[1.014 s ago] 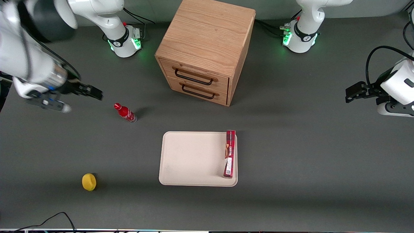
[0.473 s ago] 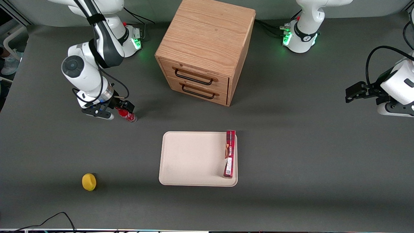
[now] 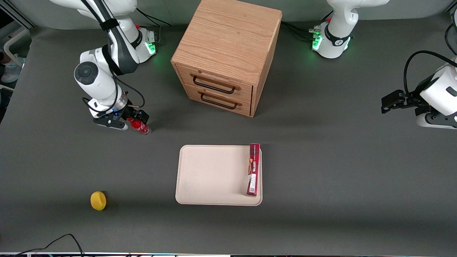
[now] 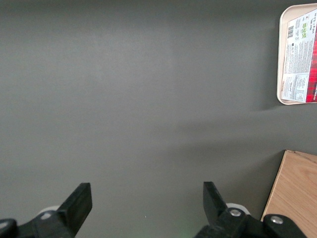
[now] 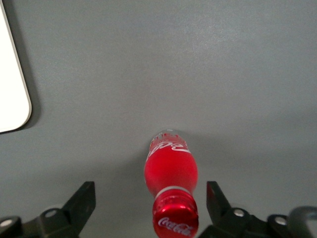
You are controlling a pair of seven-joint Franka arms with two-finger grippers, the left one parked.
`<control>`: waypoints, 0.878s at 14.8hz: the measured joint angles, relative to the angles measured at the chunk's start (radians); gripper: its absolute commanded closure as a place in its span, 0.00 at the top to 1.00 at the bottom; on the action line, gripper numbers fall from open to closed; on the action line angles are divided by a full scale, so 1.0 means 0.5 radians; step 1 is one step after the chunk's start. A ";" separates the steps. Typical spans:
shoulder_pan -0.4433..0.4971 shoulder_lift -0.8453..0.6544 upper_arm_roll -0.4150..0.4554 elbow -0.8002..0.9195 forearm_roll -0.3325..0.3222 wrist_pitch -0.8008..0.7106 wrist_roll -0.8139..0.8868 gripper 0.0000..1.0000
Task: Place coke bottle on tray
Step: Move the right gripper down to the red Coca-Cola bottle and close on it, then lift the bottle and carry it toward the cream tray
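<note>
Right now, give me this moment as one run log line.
gripper: open, around coke bottle cap | bottle: upright on table, not lifted | tray: red box on it, no bottle

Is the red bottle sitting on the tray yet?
No, the coke bottle stands on the table, apart from the tray, between the open gripper fingers.

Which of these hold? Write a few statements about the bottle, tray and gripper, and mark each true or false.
1. The gripper is open, its fingers either side of the coke bottle. True.
2. The coke bottle is on the tray. False: it stands on the table, apart from the tray.
3. A long red box lies on the tray. True.
4. The yellow object sits in the tray. False: it lies on the table, toward the working arm's end.
</note>
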 measured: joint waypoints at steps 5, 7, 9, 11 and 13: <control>0.000 -0.001 0.000 0.000 -0.095 0.000 0.000 0.00; 0.000 -0.008 -0.001 0.001 -0.105 0.000 0.000 0.00; 0.000 -0.010 -0.001 0.018 -0.109 -0.029 0.000 0.00; 0.000 -0.029 -0.001 0.152 -0.117 -0.268 0.000 0.00; 0.001 -0.066 -0.001 0.463 -0.120 -0.712 -0.004 0.00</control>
